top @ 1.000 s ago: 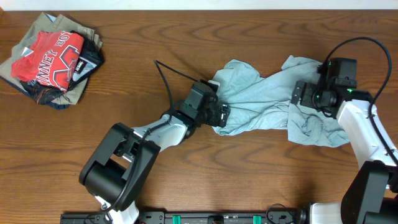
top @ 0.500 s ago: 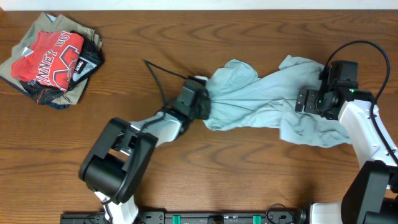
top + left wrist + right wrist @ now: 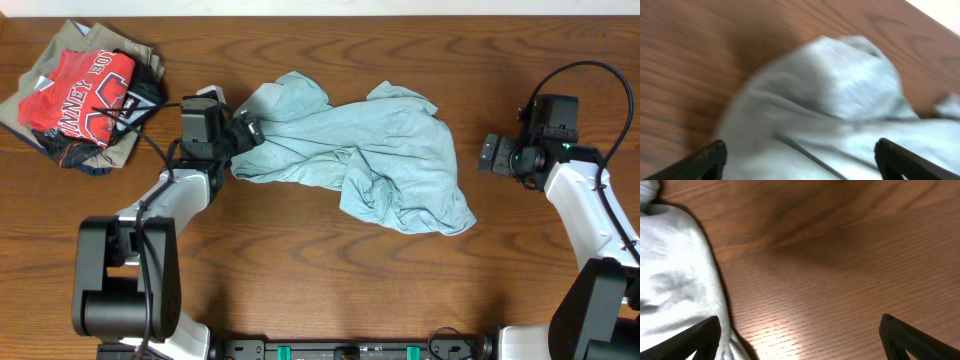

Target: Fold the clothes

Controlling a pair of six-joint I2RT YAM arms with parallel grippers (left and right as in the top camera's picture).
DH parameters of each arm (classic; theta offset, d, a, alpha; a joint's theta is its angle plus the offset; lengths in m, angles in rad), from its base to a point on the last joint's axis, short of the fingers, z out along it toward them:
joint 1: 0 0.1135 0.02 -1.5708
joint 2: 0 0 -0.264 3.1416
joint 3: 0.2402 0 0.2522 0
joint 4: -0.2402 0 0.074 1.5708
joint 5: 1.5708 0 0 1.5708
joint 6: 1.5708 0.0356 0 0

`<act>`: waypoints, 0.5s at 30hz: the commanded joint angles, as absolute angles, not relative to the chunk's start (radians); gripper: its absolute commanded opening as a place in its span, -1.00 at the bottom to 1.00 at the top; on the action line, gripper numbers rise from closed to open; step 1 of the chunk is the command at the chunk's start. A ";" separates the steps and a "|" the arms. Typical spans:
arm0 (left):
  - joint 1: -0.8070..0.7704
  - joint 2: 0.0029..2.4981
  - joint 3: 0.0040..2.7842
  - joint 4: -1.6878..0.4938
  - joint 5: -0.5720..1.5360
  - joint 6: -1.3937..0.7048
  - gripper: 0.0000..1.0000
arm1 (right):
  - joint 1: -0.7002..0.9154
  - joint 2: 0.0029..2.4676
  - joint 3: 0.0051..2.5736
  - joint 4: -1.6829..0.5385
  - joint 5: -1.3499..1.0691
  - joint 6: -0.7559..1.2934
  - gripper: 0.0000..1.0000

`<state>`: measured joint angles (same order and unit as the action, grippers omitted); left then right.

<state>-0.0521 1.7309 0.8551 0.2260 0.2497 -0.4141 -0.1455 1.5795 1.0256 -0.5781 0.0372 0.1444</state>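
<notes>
Pale blue-grey garment [image 3: 370, 160]: 1 piece, crumpled and unfolded on the wooden table [image 3: 300, 290]; every place below is given from it.
Garment shape: a bunched lobe at its left end, and a wider rumpled mass sagging toward its near right corner.
Left gripper [image 3: 247, 133]: at the garment's left end, over the bunched lobe.
Left jaws: spread wide; the blurred wrist view shows cloth filling the gap between the 2 fingertips.
Right gripper [image 3: 488, 153]: off the garment's right edge, apart from it, above bare wood.
Right jaws: spread wide, holding nothing; the garment's edge shows only at the left of the wrist view.
Pile of other clothes [image 3: 85, 95]: well to the garment's left, with 1 red shirt with white lettering on top.
</notes>
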 commanded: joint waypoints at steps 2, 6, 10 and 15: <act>-0.099 1.709 0.875 0.154 0.568 -0.596 0.96 | -0.154 1.577 1.029 -0.576 0.001 0.140 0.98; -0.222 1.710 0.875 0.082 0.602 -0.610 0.96 | -0.154 1.577 1.029 -0.575 0.002 0.140 0.98; -0.362 1.711 0.875 0.093 0.591 -0.491 0.96 | -0.154 1.577 1.029 -0.575 0.002 0.140 0.99; -0.533 1.713 0.875 0.131 0.477 -0.361 0.96 | -0.154 1.577 1.029 -0.577 -0.001 0.140 0.98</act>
